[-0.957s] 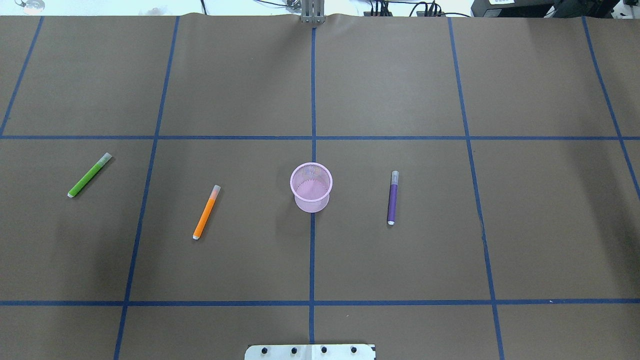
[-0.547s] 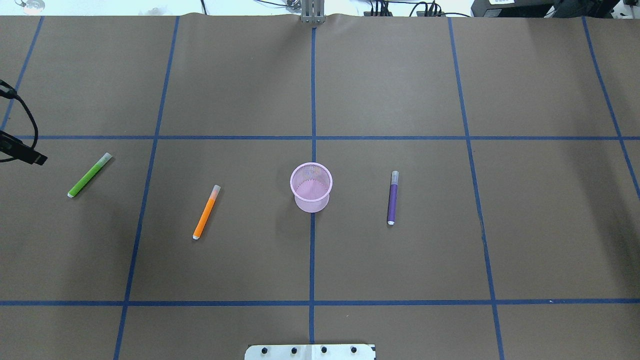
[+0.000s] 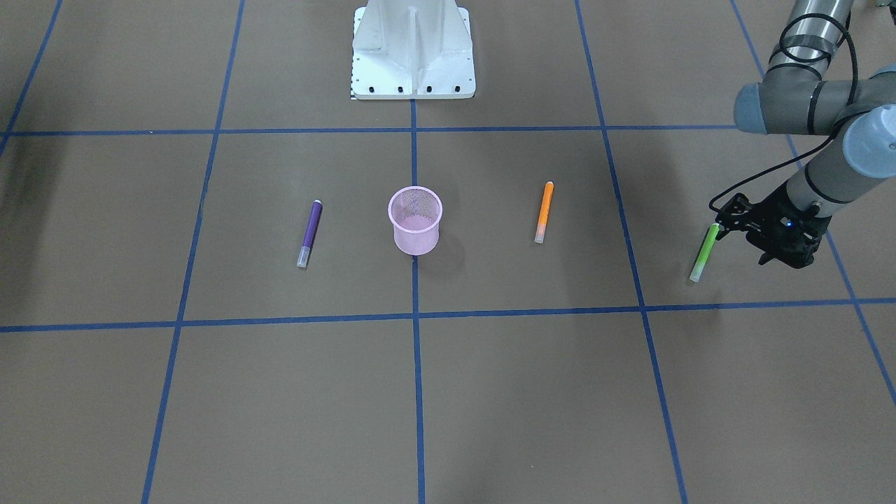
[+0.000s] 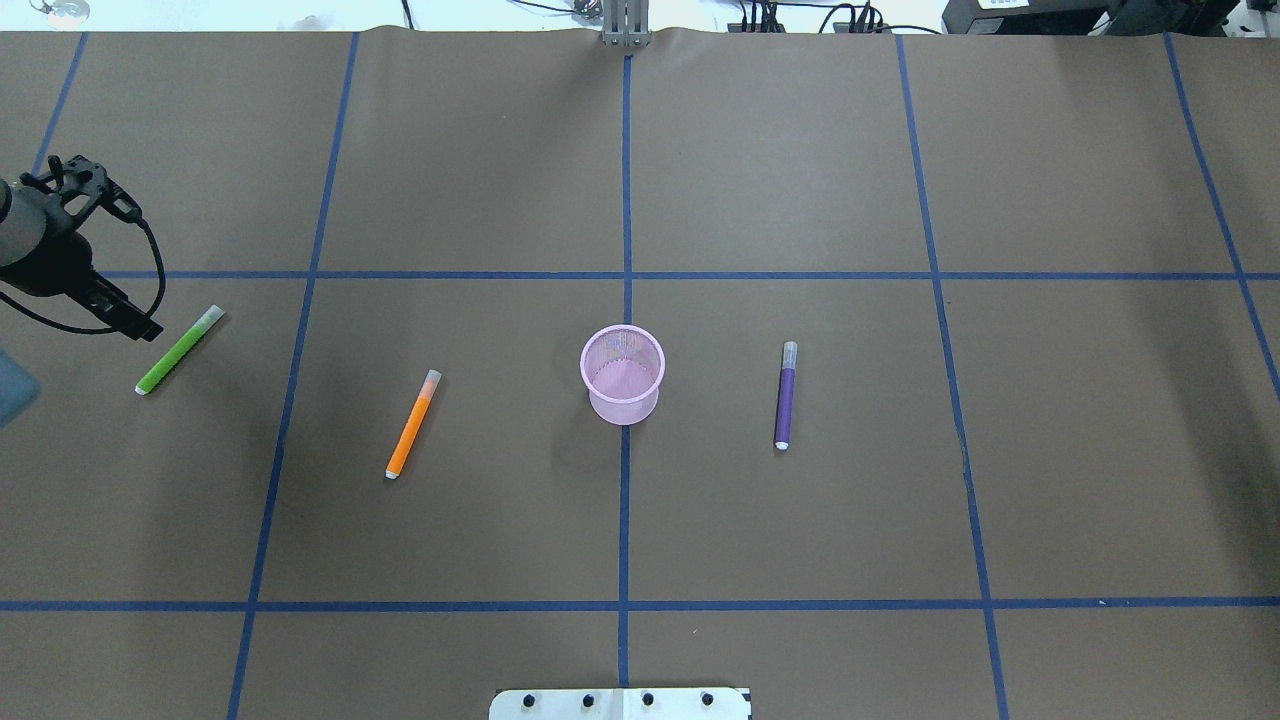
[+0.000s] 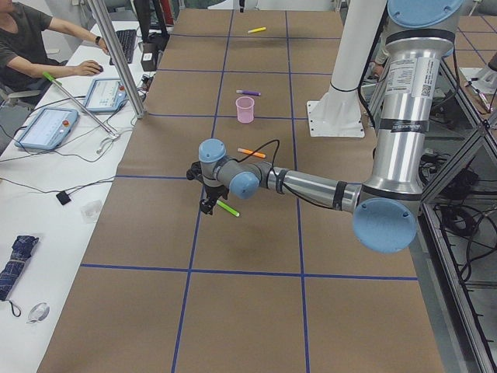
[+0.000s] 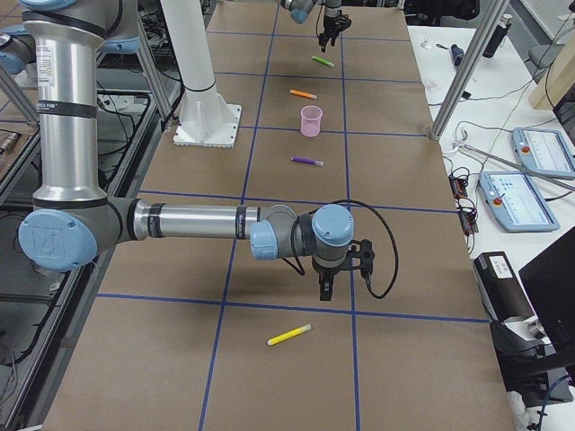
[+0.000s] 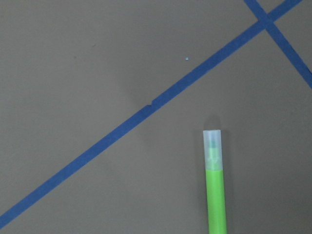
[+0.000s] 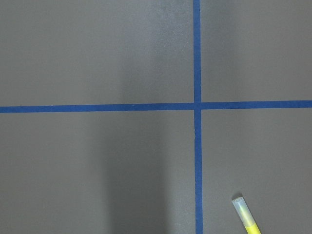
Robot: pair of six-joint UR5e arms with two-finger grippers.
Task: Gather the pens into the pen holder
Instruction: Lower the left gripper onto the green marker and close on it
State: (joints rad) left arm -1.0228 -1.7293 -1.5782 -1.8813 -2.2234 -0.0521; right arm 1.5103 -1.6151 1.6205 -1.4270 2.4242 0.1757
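Note:
The pink mesh pen holder stands upright at the table's middle. The pens lie flat: purple to its right, orange to its left, green far left. My left gripper hovers just left of the green pen, apart from it; I cannot tell whether it is open or shut. A yellow pen lies near my right gripper, whose state cannot be told.
Blue tape lines grid the brown table cover. The robot's white base stands at the near edge. A side desk with tablets and a seated person runs along the far side.
My left arm has come into the overhead view from the left edge and moved towards the green pen. The pens and the pen holder have not moved.

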